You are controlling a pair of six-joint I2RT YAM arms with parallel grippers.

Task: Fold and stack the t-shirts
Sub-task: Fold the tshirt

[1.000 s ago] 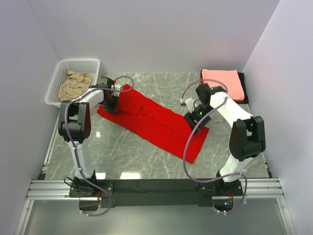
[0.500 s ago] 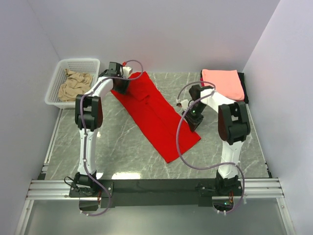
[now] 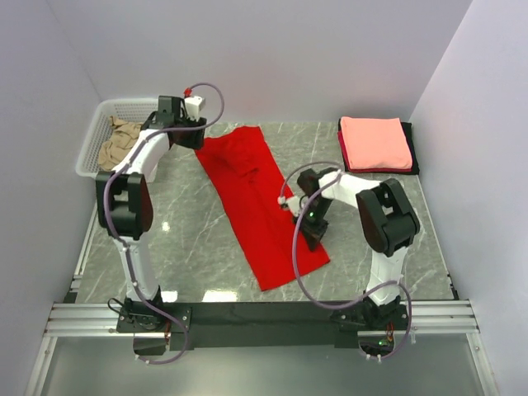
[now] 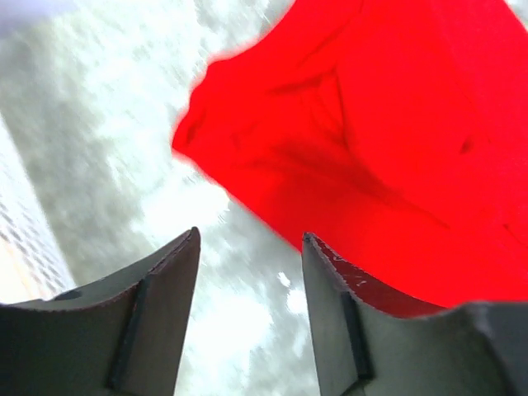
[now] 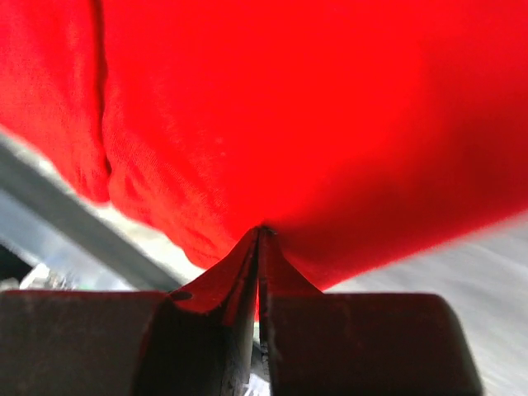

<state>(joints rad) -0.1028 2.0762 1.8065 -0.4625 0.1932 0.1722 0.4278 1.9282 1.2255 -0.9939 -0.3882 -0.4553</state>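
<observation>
A large bright red t-shirt [image 3: 257, 202] lies as a long strip running from the back middle of the table toward the front. My right gripper [image 3: 311, 234] sits at its near right edge, and in the right wrist view it [image 5: 261, 233] is shut on a pinch of the red cloth [image 5: 289, 107]. My left gripper [image 3: 196, 137] hovers just left of the shirt's far end. Its jaws [image 4: 250, 239] stand open with only the marble table between them, and the red shirt's corner [image 4: 371, 140] lies ahead to the right.
A salmon-pink folded shirt [image 3: 375, 142] rests on a black one [image 3: 411, 153] at the back right. A white mesh basket [image 3: 92, 142] at the back left holds a tan shirt [image 3: 124, 142]. The basket wall [image 4: 25, 239] shows at the left wrist view's edge.
The left gripper opened, let go of the shirt's far end and drew back toward the basket. The right gripper shut on the shirt's right edge and pulled it left and nearer, swinging the strip.
</observation>
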